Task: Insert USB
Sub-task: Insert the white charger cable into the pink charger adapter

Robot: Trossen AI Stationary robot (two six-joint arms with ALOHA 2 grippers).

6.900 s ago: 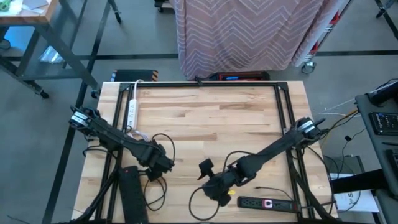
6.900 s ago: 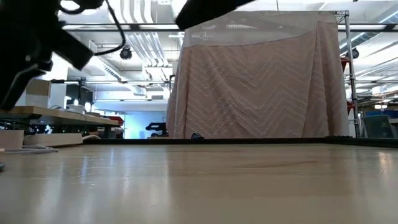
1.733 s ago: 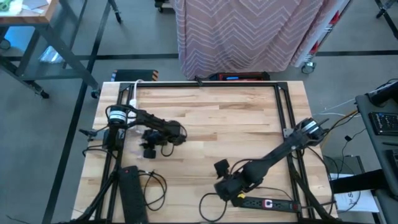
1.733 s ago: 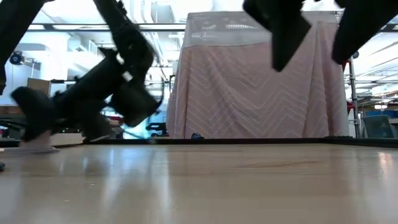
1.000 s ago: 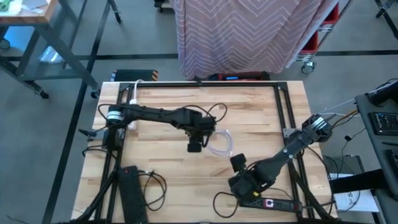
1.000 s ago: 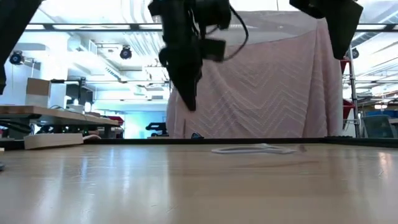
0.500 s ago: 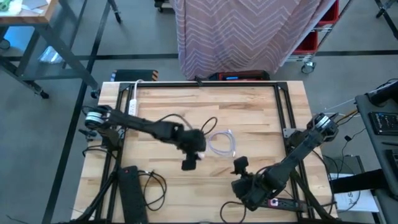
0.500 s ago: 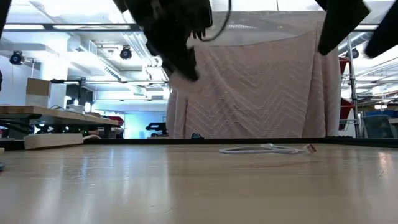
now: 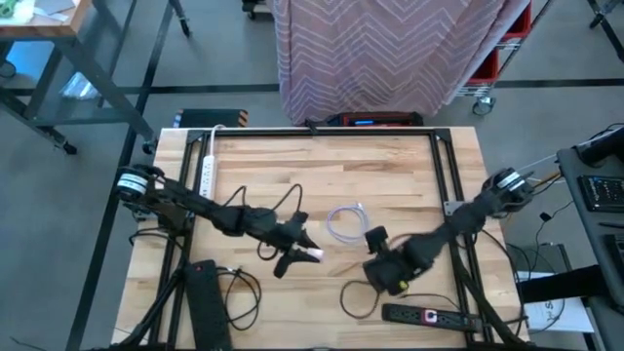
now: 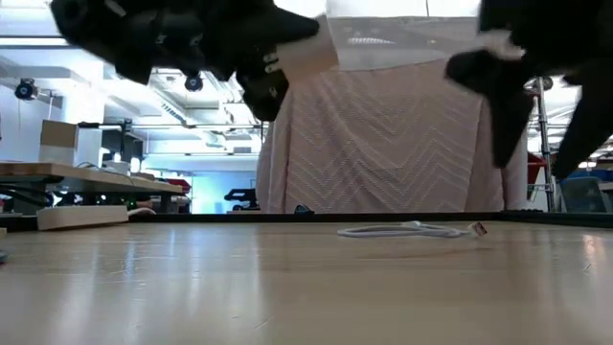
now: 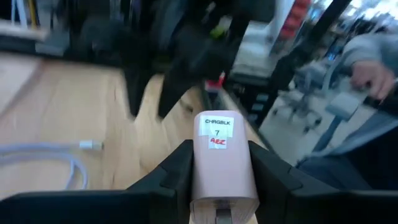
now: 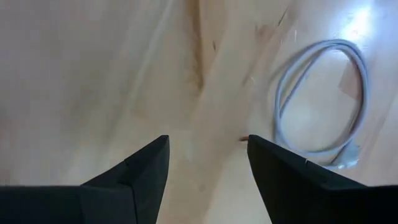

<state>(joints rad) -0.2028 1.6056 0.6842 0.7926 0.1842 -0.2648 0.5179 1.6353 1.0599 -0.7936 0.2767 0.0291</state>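
My left gripper (image 9: 304, 255) hovers over the middle of the table near its near edge, shut on a pale pink charger block (image 9: 316, 255) labelled "CHRGBLK 7" (image 11: 217, 127). A white USB cable (image 9: 348, 222) lies coiled flat on the wood just beyond it, its plug (image 11: 91, 144) showing in the left wrist view and the coil (image 10: 402, 229) in the low view. My right gripper (image 9: 382, 276) is open, to the right of the block, above the table, with the coil (image 12: 323, 99) ahead of its fingers. My left gripper pinches the charger block by its two long sides (image 11: 198, 168) between both fingers (image 11: 177, 169). The block's labelled face is turned up toward the wrist camera and its free end sticks out past the fingertips. The fingers lie roughly level, pointing toward the table's right. The block is lifted clear of the table.
A black power strip (image 9: 424, 314) lies at the near right edge, another black one (image 9: 205, 302) at the near left, a white one (image 9: 207, 168) along the far left rail. Black cables loop near both arms. A person's hand (image 11: 373, 74) shows beyond the table.
My left gripper has moved up and right toward the middle of the table and tipped until its fingers lie nearly level, the charger block now showing at its tip. My right gripper has moved from the near-right power strip toward the cable. The coil has stayed put.
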